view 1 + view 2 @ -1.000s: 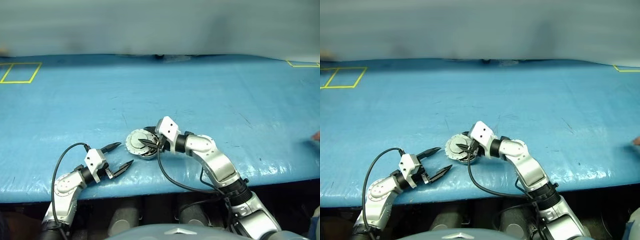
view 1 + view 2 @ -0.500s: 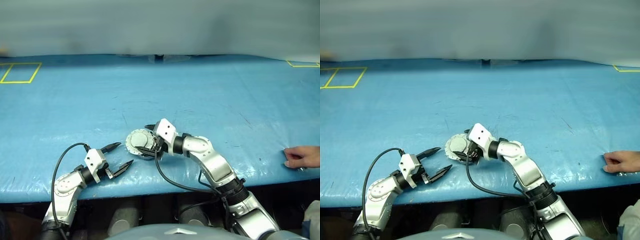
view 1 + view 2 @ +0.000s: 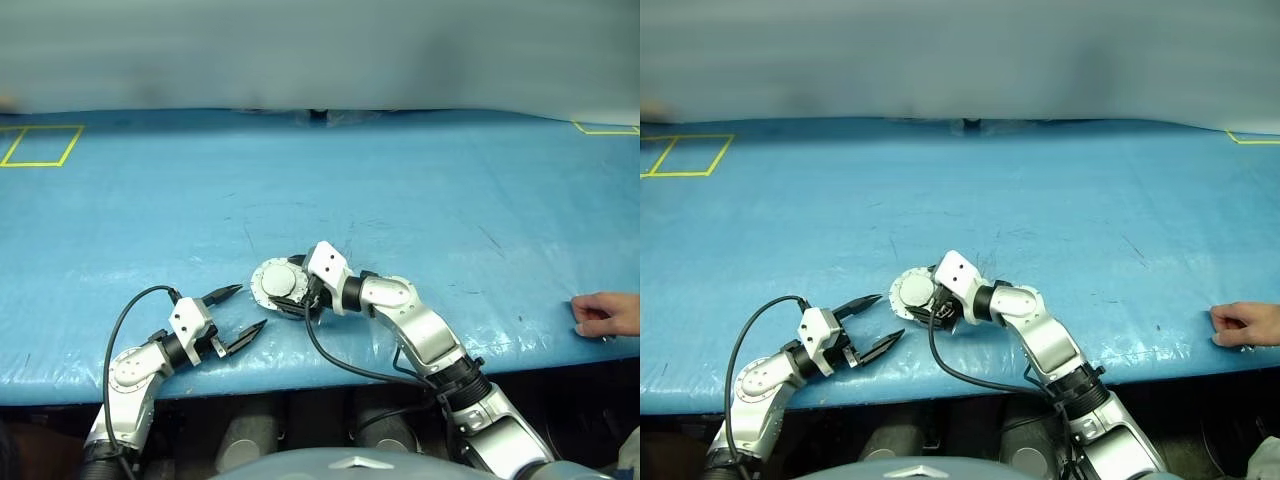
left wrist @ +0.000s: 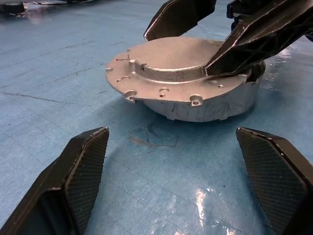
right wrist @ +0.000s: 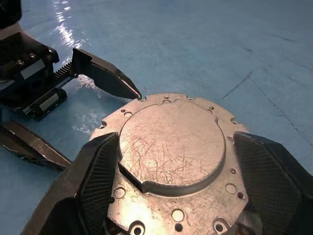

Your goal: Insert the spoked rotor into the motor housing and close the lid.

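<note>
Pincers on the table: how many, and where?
2. The left pincer, open, sits near the table's front edge, beside the lid. The right pincer straddles the lid, which lies on the motor housing.

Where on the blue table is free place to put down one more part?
Free: the blue table beyond the lid, and between right gripper and the person's hand. Crowded: near edge, around the lid, motor housing and left gripper.
</note>
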You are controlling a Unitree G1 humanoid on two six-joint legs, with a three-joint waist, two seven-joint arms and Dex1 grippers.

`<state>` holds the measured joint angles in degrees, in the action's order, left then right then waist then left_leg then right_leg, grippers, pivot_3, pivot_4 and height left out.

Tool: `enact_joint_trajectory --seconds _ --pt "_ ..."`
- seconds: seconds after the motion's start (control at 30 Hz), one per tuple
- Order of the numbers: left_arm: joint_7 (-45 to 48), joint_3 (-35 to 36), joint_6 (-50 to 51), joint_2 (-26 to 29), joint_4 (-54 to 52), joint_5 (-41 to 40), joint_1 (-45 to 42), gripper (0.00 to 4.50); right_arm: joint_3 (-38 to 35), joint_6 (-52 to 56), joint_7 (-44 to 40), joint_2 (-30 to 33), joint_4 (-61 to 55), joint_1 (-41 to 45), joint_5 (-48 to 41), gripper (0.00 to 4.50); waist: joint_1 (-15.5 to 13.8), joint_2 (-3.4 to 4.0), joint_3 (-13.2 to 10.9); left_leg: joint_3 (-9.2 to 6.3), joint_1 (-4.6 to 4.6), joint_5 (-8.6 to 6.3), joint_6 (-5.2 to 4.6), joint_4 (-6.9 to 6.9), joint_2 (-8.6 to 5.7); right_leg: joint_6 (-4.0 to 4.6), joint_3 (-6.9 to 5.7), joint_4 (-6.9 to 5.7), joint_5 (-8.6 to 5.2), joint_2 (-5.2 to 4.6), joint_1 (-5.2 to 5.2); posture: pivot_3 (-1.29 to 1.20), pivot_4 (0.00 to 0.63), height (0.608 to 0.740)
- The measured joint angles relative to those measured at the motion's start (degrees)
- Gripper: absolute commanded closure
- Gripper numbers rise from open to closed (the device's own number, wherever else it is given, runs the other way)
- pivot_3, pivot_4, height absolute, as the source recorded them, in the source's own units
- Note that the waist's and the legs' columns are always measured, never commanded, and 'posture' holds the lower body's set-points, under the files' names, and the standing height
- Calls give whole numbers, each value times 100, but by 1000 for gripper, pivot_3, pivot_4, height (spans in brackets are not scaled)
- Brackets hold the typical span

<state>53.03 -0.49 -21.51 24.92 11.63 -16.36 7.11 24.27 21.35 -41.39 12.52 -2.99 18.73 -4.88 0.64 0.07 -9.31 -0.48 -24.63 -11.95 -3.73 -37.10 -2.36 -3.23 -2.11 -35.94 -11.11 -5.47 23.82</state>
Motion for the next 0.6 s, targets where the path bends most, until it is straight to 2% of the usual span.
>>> enact_joint_trajectory --seconds 0.03,0.33,0.6 --pt "-5 0 -1 -1 0 0 0 58 0 4 2 1 1 0 4 1448 0 0 0 0 0 0 0 0 0 0 -1 -1 0 0 0 0 150 740" --pt "-36 -7 -9 -8 0 1 2 58 -5 43 -40 59 -61 0 -18 1445 0 0 0 -1 0 1 1 -1 0 0 -1 -1 0 0 0 0 150 740" --pt "-34 -8 -11 -8 1 1 -2 58 -234 271 -533 265 -277 108 -523 1445 -1 0 0 -2 -1 1 1 -2 0 0 -2 -1 0 0 0 0 150 740"
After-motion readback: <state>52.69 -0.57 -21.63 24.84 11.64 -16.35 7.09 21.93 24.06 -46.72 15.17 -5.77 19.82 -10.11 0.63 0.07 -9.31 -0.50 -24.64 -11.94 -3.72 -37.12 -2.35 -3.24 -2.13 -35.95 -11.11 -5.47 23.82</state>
